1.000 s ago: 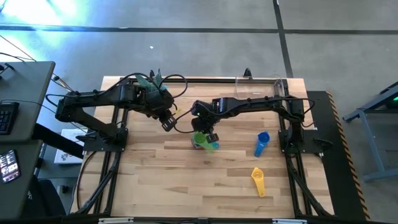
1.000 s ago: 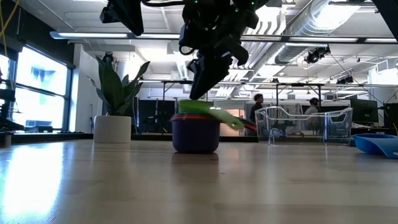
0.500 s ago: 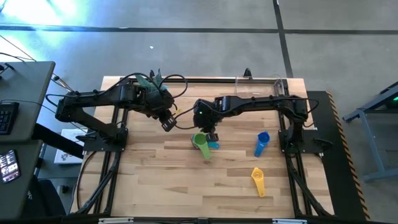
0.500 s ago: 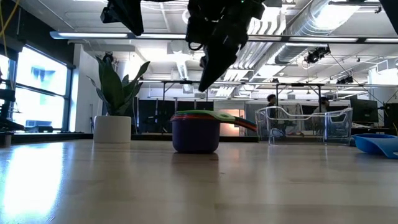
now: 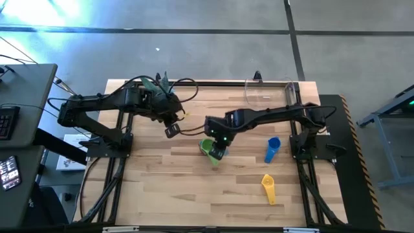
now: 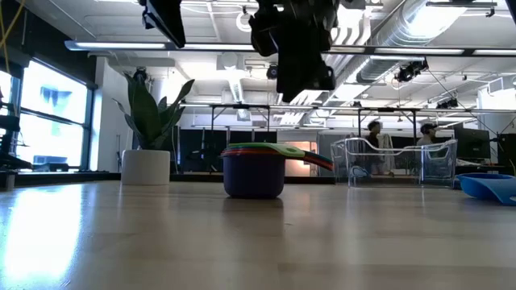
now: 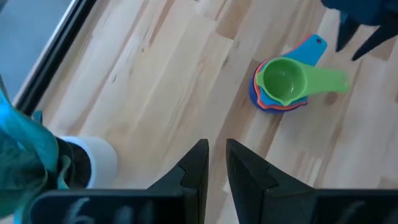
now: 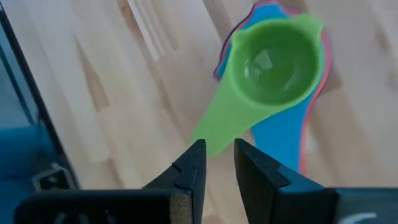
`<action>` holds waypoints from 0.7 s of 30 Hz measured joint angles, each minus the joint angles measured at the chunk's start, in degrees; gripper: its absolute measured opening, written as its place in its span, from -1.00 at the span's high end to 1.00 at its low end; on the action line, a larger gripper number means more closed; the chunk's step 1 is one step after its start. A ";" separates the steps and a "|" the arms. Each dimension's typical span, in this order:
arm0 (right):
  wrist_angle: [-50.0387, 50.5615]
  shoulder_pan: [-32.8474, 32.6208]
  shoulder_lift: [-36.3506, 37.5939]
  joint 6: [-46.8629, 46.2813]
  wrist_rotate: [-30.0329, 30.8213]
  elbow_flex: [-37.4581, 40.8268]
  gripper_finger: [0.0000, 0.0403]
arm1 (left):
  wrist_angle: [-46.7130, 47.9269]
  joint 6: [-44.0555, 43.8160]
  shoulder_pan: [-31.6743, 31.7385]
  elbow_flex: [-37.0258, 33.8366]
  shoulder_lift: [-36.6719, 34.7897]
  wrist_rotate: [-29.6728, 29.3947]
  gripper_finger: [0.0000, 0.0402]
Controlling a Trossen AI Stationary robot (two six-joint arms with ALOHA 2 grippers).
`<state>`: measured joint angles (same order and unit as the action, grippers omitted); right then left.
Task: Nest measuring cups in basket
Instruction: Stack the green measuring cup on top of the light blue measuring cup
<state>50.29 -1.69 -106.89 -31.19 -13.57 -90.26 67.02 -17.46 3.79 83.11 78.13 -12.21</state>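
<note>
A stack of nested plastic measuring cups sits near the middle of the light wooden bench, with the green plastic cup uppermost and its flat handle lying out to one side. Under it the edges of orange, red and purple cups show, and a flat blue handle sticks out from beneath. From the low view the stack's bottom cup is the dark purple one.

The right gripper hangs above the stack, clear of it. Its jaws are nearly closed, with only a thin gap between them, and hold nothing. The left gripper hovers over the bench near the white pot with a green plant, well apart from the stack. Its jaws are likewise almost closed and empty.

A separate blue plastic measuring cup lies to the right of the stack, and a yellow plastic measuring cup lies nearer the front edge. The clear rectangular plastic basket stands at the back right of the bench with no cups in it.

No readable writing or label shows on any cup.
</note>
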 joint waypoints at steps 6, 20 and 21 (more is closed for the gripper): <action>-0.14 -4.10 0.00 -14.15 2.03 0.00 0.63 | 0.00 6.25 0.00 0.00 0.00 0.02 0.77; -0.07 -16.35 -0.74 -47.96 20.37 0.00 0.63 | 3.35 15.87 0.00 0.00 0.00 0.04 0.77; -0.03 -17.23 -1.07 -49.43 20.58 0.00 0.63 | 3.58 16.23 0.00 0.00 0.00 0.04 0.77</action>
<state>50.26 -18.92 -107.96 -80.62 7.02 -90.26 70.61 -1.23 3.79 83.11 78.13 -12.16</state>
